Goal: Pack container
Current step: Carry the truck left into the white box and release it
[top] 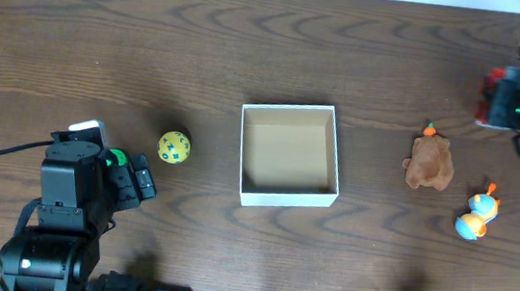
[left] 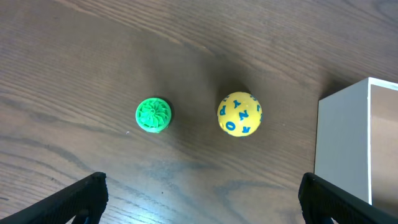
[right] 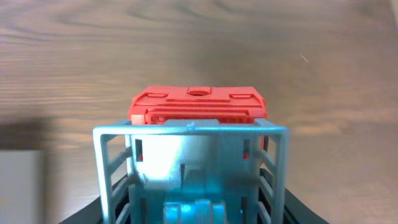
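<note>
Dark-brown wood-grain tabletop [top: 107, 33] is filling every view, w/ no room showing beyond it, and the small square white cardboard box with tan inside [top: 286, 153] is sitting empty at its centre. L gripper [left: 202, 190] is hovering w/ jaws spread wide, gripping nothing, over a yellow ball with blue letters [left: 239, 114] and a small green ribbed knob [left: 153, 115]. The ball is lying near the box's left wall. R gripper [right: 196, 211] is hanging by the far right edge, seemingly clamped on a red-and-grey plastic toy truck [right: 198, 104] (contact pts are hidden, so that's a judgement). Risks: the ball is prob. going to roll off if a finger nudges it off-centre, poss. bumping the box. The truck, if brought across too low, could be clipping the brown plush toy [top: 429, 165], the orange-and-blue toy bird [top: 474, 218], or the box's low wall.
</note>
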`<action>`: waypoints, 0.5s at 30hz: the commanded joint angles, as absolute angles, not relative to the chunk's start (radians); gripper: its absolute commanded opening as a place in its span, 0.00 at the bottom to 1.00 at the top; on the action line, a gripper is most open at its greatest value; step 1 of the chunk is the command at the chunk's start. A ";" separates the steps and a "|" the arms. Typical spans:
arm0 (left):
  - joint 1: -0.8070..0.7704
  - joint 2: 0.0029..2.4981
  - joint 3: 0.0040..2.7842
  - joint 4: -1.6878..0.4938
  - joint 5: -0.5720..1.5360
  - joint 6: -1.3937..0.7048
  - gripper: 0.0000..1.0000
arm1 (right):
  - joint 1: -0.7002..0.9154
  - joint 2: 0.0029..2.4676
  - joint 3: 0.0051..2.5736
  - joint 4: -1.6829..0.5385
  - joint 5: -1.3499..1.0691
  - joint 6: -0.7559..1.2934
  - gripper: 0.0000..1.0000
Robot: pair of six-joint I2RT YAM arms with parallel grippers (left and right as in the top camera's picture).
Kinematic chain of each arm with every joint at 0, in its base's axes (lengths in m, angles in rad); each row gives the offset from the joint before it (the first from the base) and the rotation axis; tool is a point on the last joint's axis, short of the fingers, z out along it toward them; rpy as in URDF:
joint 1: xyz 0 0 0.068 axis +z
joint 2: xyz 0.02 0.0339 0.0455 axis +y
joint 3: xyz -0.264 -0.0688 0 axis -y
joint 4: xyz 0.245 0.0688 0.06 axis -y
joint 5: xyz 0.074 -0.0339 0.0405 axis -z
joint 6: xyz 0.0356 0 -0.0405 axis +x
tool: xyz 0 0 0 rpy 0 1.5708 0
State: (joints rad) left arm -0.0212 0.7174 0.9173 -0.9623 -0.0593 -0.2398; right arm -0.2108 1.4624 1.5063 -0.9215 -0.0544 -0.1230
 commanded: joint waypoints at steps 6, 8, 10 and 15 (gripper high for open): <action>-0.016 0.719 0.940 -0.964 -0.060 -0.249 0.98 | 0.199 1.383 1.517 -0.937 -0.064 0.193 0.01; -0.016 0.719 0.940 -0.964 -0.060 -0.249 0.98 | 0.279 1.390 1.517 -0.936 -0.058 0.251 0.01; -0.016 0.719 0.940 -0.964 -0.060 -0.249 0.98 | 0.369 1.403 1.513 -0.938 -0.046 0.323 0.01; -0.016 0.719 0.940 -0.965 -0.060 -0.249 0.98 | 0.514 1.473 1.488 -0.932 -0.018 0.437 0.01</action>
